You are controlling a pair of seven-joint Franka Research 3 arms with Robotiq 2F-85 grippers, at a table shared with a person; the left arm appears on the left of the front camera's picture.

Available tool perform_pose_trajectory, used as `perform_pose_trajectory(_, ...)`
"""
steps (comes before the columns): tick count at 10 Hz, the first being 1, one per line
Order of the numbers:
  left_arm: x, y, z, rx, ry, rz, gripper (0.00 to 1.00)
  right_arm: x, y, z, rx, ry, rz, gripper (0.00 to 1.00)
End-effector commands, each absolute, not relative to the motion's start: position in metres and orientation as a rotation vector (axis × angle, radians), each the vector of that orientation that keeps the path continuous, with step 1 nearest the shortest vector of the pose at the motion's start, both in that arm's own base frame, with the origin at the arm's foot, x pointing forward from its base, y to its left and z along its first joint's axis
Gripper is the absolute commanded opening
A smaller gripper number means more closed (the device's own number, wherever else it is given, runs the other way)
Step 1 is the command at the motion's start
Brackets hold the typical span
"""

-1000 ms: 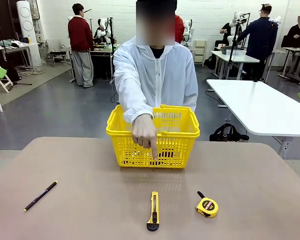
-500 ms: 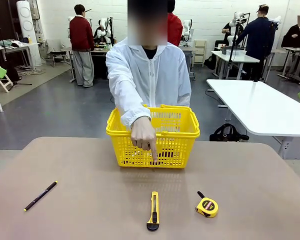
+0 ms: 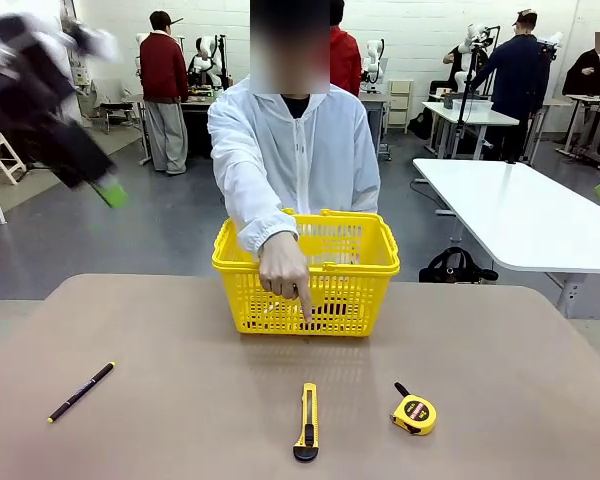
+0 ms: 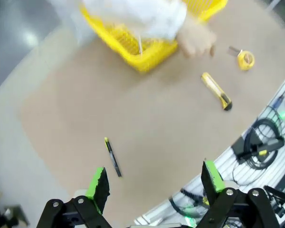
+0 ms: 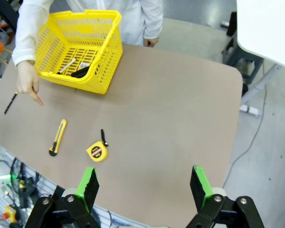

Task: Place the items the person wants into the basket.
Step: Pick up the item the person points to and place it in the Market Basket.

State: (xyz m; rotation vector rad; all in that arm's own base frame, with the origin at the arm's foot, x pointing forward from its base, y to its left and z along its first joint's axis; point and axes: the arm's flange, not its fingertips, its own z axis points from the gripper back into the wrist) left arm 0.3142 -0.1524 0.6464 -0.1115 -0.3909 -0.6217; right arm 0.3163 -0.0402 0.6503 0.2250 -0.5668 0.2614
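Tan table [image 3: 500, 400], yellow basket [image 3: 360, 300] at far middle, utility knife [image 3: 307, 421] and tape measure [image 3: 414, 413] near front, black pen [image 3: 81, 391] left

utility knife [image 3: 306, 421] flat before yellow basket [image 3: 360, 300]

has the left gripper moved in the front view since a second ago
Yes. The left gripper has swung in at the upper left, blurred with motion, high above the table and well left of the yellow basket, which stays put.
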Motion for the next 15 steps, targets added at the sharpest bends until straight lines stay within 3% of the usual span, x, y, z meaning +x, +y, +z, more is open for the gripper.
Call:
perform_pose_trajectory(1,0.329,-0.221,0.62,-0.034,-0.163,-0.583,1.0,0.316,-0.04,0.649,0.223,-0.559,0.26,1.0)
perform_pose_trajectory(4,0.336,-0.301,0.547,0.001,-0.117,-0.411,1.0,0.316,-0.04,0.649,0.223,-0.559,0.26,1.0)
perform_pose_trajectory(8,0.344,-0.341,0.502,-0.097,-0.1,-0.33,1.0,0.316,-0.04,0.649,0.223,-0.559,0.26,1.0)
perform_pose_trajectory(15,0.343,-0.337,0.505,-0.076,-0.099,-0.364,1.0,0.316,-0.04,0.649,0.223,-0.559,0.26,1.0)
